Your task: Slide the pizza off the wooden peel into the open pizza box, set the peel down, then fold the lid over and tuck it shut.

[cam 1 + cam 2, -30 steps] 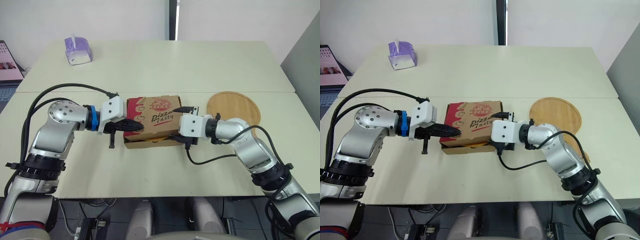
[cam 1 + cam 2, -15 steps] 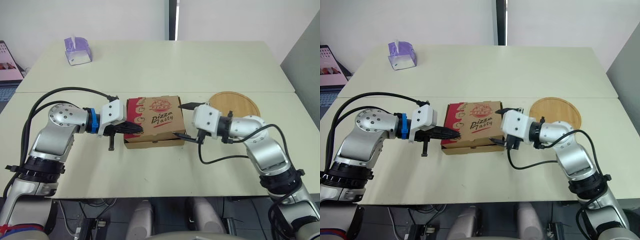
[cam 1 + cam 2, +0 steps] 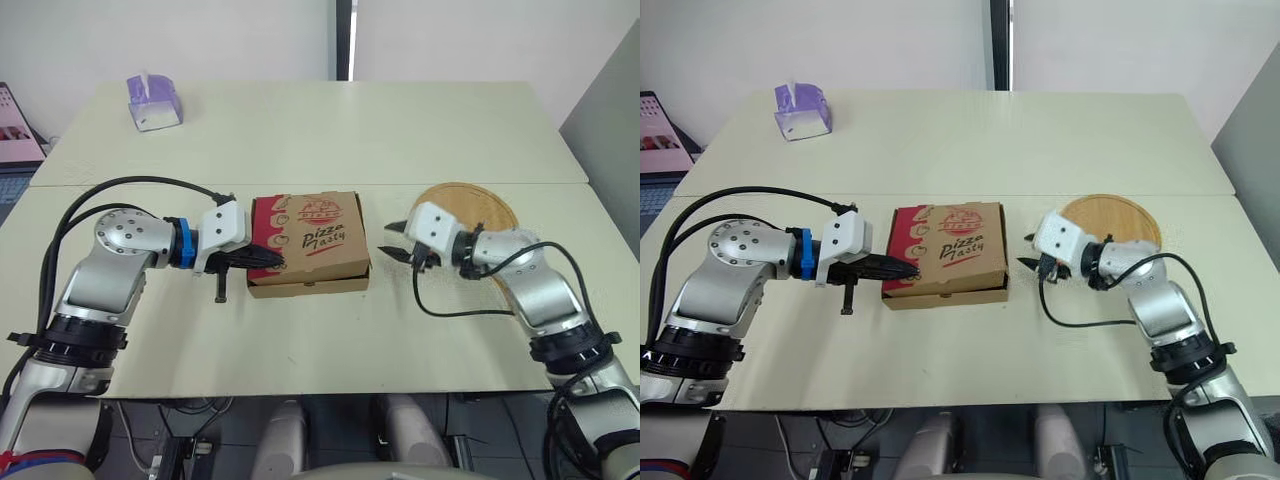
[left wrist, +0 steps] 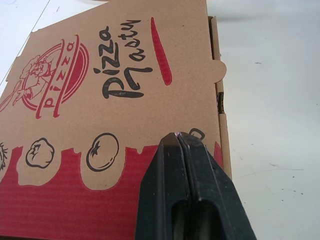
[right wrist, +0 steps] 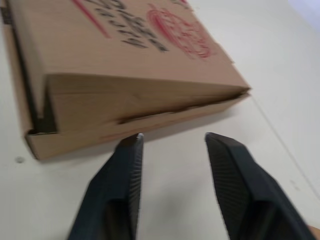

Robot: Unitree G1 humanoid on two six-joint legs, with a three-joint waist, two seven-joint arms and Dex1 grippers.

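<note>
- The pizza box (image 3: 308, 243) is sitting near the middle of the desk (image 3: 350, 130), between the two arms, with its printed lid folded down over the base.
- In the right wrist view a dark slit is showing along the side of the box, between the lid's flap and the base, so the lid is not lying fully flush there.
- The left gripper (image 3: 278, 264) is resting on top of the lid at the robot's left edge of the box, over the red printed band.
- Its two black fingers (image 4: 187, 195) are pressed together with nothing between them, tips touching the cardboard.
- The right gripper (image 3: 388, 243) is hovering just beside the robot's right side of the box, not touching it.
- Its fingers (image 5: 132, 170) are spread apart and holding nothing, pointing toward the side of the box, low over the desk surface.
- The wooden peel (image 3: 470, 205) is lying flat on the desk to the right of the box, partly covered by the right arm and apart from the box.
- A purple tissue box (image 3: 155, 102) is standing at the far left of the desk, well apart from everything else.
</note>
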